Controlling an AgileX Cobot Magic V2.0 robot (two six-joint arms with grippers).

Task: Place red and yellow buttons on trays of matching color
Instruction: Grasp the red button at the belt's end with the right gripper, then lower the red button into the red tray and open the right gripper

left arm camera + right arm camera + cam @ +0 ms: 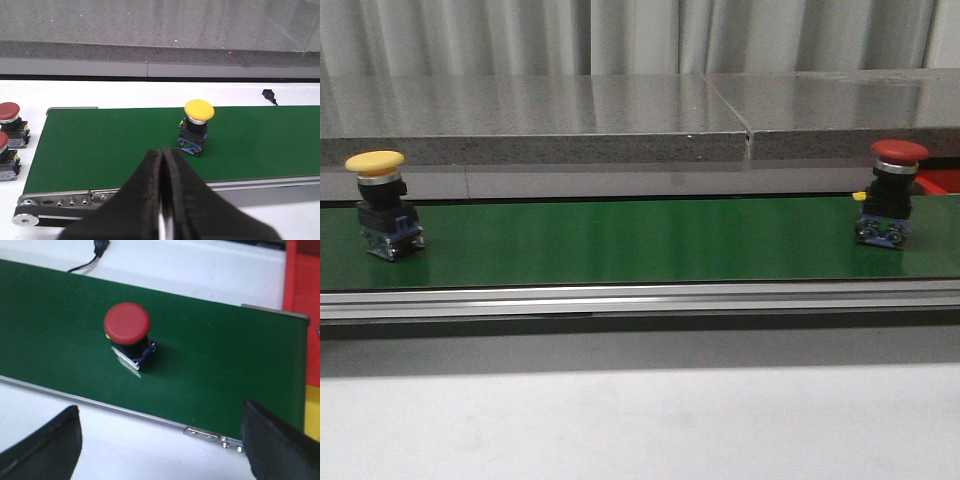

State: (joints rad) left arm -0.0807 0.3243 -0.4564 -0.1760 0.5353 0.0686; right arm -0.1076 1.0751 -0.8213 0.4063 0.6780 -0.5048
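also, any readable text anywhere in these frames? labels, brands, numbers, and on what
None readable in any view.
Yellow button: cap is blank; the blue base shows only blurred specks.
Red button: cap is blank; no legible marking on its base.
Green belt: plain, no print.
Two extra red buttons beside the belt end: nothing legible.

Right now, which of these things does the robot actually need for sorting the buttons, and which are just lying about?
Part of the job:
- yellow button on the green belt
- red button on the same belt
- red tray past the belt's end
- left gripper, shut
- right gripper, open

Just lying about:
- two spare red buttons off the belt
- black cable
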